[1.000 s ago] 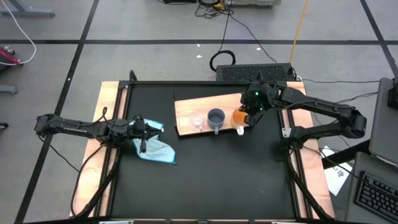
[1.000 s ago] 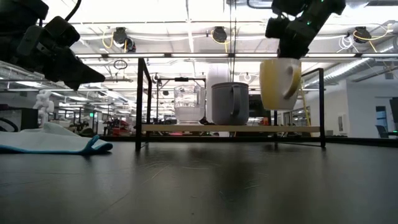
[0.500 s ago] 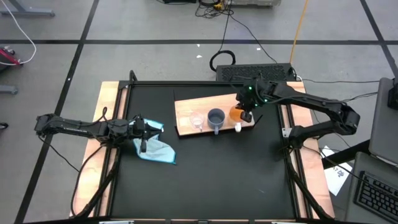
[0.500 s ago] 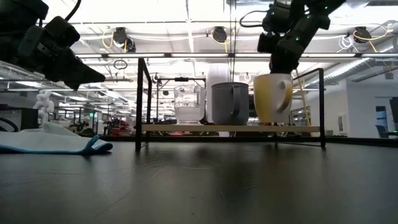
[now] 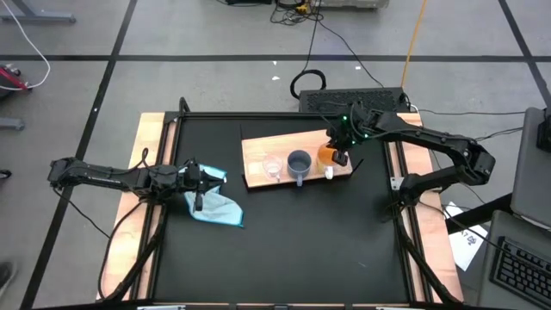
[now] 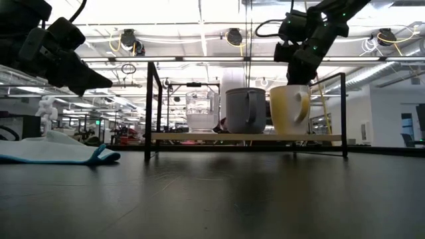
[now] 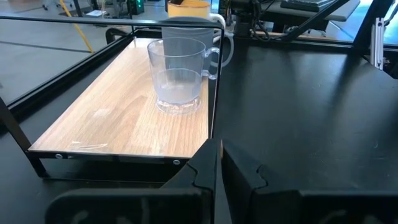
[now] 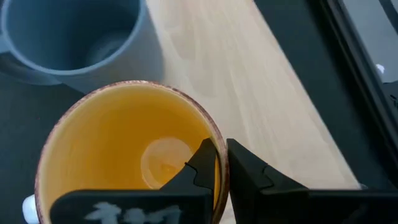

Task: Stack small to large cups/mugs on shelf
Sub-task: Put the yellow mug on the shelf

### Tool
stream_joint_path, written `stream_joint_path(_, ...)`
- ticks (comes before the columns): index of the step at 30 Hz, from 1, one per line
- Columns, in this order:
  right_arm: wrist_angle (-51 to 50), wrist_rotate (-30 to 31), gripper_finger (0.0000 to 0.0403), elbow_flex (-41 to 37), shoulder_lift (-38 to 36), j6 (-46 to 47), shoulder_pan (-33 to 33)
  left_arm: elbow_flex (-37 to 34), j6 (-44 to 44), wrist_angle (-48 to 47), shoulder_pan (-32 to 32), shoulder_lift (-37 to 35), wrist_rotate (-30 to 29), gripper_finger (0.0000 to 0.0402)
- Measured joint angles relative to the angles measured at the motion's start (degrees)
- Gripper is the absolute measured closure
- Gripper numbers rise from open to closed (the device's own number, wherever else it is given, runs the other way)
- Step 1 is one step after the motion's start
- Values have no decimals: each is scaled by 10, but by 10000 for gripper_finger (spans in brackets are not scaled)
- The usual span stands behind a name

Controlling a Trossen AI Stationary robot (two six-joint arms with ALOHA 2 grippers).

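On the light-wood shelf [image 5: 258, 146] three vessels stand in a row. They are the clear glass cup [image 5: 273, 166], the grey-blue mug [image 5: 299, 163] and the orange mug [image 5: 327, 157] with its white handle [image 5: 331, 176]. In the low view the orange mug [image 6: 288, 110] has its base on the shelf [image 6: 199, 137], beside the grey-blue mug [image 6: 246, 110]. My right gripper [image 5: 339, 153] is above the orange mug and shut on it. My left gripper [image 5: 200, 184] is shut and hovers at the table's left, over the light blue cloth [image 5: 217, 207]. My right gripper [image 8: 221, 155] pinches the orange mug's rim [image 8: 213, 135]. One finger [image 8: 200, 167] is inside the mug and the other finger [image 8: 250, 175] is outside. The fingers come from above, pointing down. The mug stands upright with its base on the shelf [image 8: 249, 74].
The shelf stands on thin black legs [image 6: 151, 109] at the far middle of the black table [image 5: 293, 250]. Pale wooden rails [image 5: 148, 146] run along the table's sides. The left wrist view looks along the shelf [image 7: 118, 118] at the glass cup [image 7: 180, 74].
My right gripper has moved down and slightly toward the table's left, carrying the orange mug. The mug hung lifted and tilted a second ago. Now it stands upright on the shelf, closer to the grey-blue mug.
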Motion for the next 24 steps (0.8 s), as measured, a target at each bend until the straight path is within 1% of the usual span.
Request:
stream_joint_path(9, 1, 0, 391, 0, 1, -9, -26, 0, 7, 0, 0, 0, 0, 378)
stream_joint_path(24, 5, 1, 390, -1, 1, -8, -29, 0, 5, 0, 0, 0, 0, 378)
